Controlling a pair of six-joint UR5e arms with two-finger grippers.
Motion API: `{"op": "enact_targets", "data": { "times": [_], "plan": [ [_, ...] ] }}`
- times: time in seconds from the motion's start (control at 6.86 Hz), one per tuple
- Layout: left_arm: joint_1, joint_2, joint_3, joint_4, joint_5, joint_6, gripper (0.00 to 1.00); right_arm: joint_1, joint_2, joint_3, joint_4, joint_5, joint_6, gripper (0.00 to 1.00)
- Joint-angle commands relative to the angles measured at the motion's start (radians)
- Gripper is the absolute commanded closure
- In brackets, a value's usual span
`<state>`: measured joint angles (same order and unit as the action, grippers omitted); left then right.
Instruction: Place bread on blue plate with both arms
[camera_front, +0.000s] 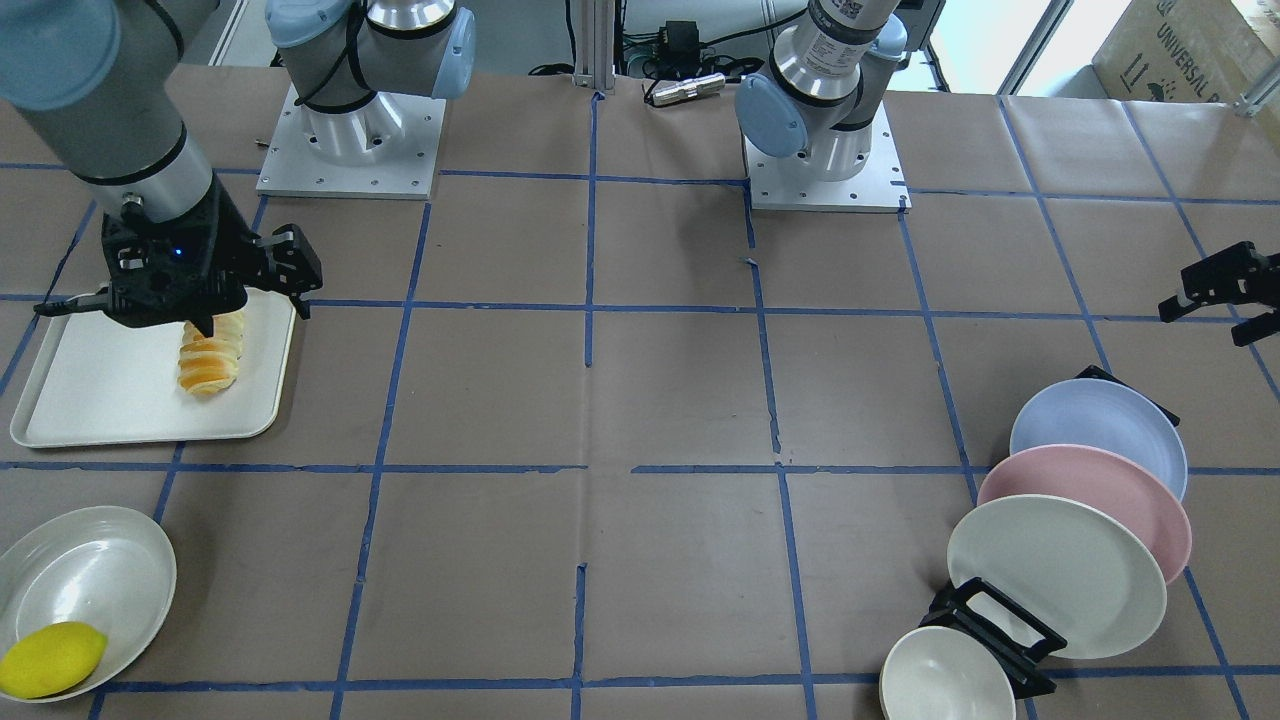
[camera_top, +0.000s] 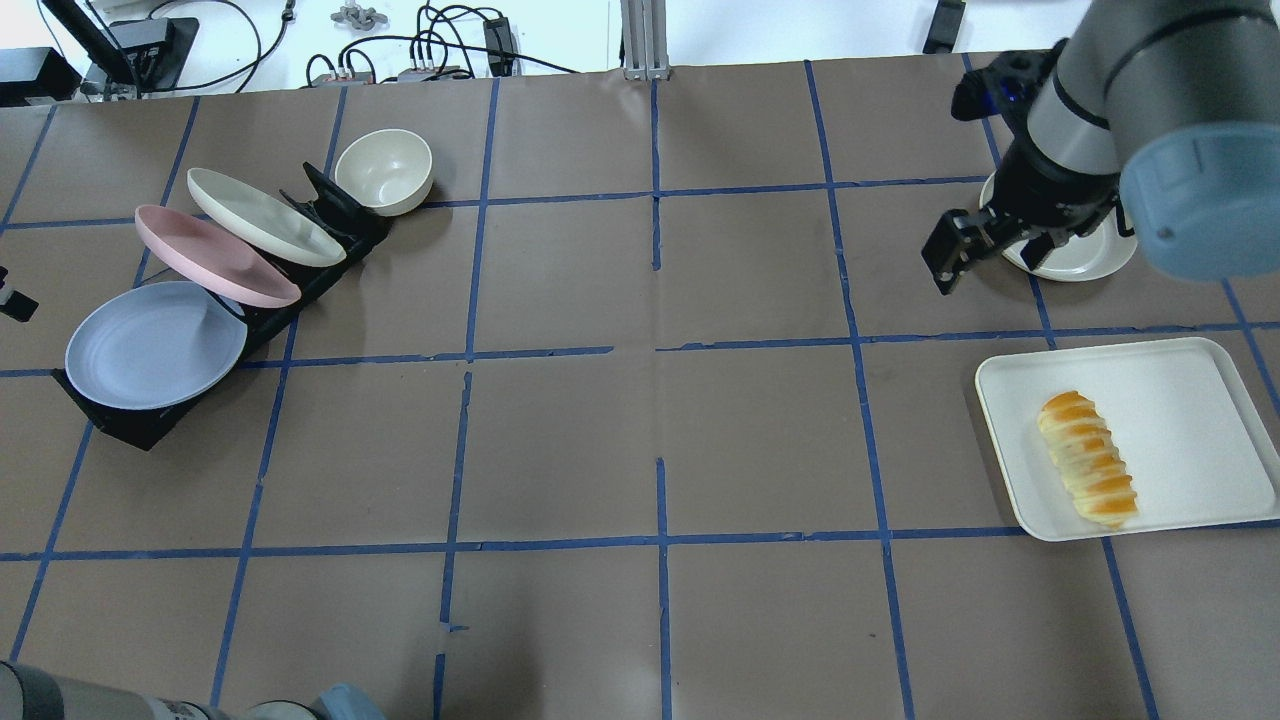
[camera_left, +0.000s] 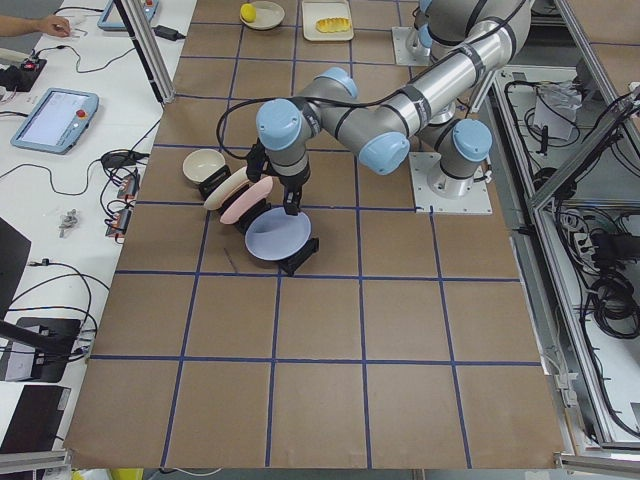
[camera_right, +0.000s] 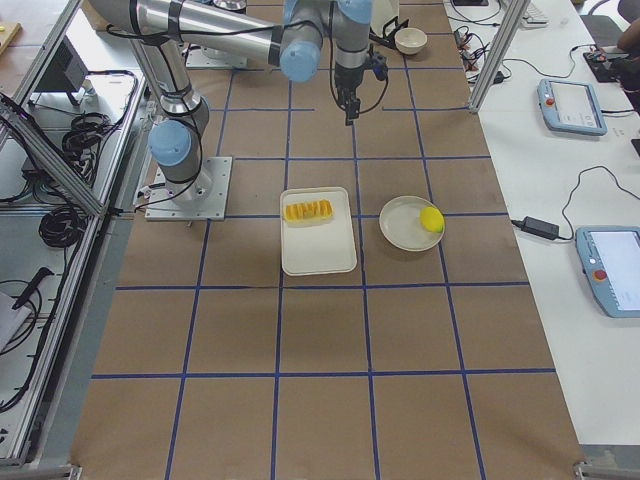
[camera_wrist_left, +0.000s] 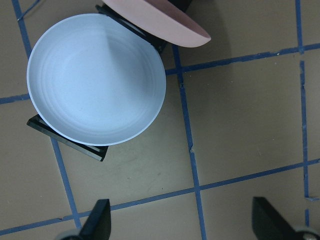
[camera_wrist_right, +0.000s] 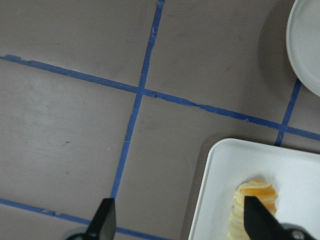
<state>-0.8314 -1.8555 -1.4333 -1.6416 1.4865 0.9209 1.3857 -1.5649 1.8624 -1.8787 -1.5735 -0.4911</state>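
Observation:
The bread (camera_top: 1088, 458), striped orange and cream, lies on a white tray (camera_top: 1180, 400). It also shows in the front view (camera_front: 210, 362) and at the lower right of the right wrist view (camera_wrist_right: 252, 210). My right gripper (camera_front: 250, 315) is open and empty, and hovers above the tray's corner, apart from the bread. The blue plate (camera_front: 1095, 430) leans in the end slot of a black rack (camera_front: 1000, 625) and fills the upper left of the left wrist view (camera_wrist_left: 95, 77). My left gripper (camera_front: 1210, 320) is open and empty, and hovers beside the plate without touching it.
The pink plate (camera_front: 1090, 500), the cream-white plate (camera_front: 1055, 575) and a cream bowl (camera_front: 945, 680) sit in the same rack. A white plate (camera_front: 90, 580) with a yellow lemon (camera_front: 50, 658) stands beside the tray. The brown table is marked with blue tape.

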Motion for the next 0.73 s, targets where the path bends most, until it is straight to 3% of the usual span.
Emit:
{"op": "enact_targets", "data": {
  "times": [0.0,0.29,0.58],
  "plan": [
    [0.0,-0.175,0.129,0.0,-0.003,0.01,0.0,-0.245,-0.014,0.281,-0.259,0.016,-0.278,0.08],
    [-0.012,-0.371,0.282,0.006,-0.04,0.01,0.0,-0.29,0.006,0.366,-0.358,0.001,-0.29,0.07],
    [-0.014,-0.428,0.314,0.003,-0.035,0.013,0.0,-0.38,0.069,0.368,-0.356,0.007,-0.288,0.07]
  ]
}}
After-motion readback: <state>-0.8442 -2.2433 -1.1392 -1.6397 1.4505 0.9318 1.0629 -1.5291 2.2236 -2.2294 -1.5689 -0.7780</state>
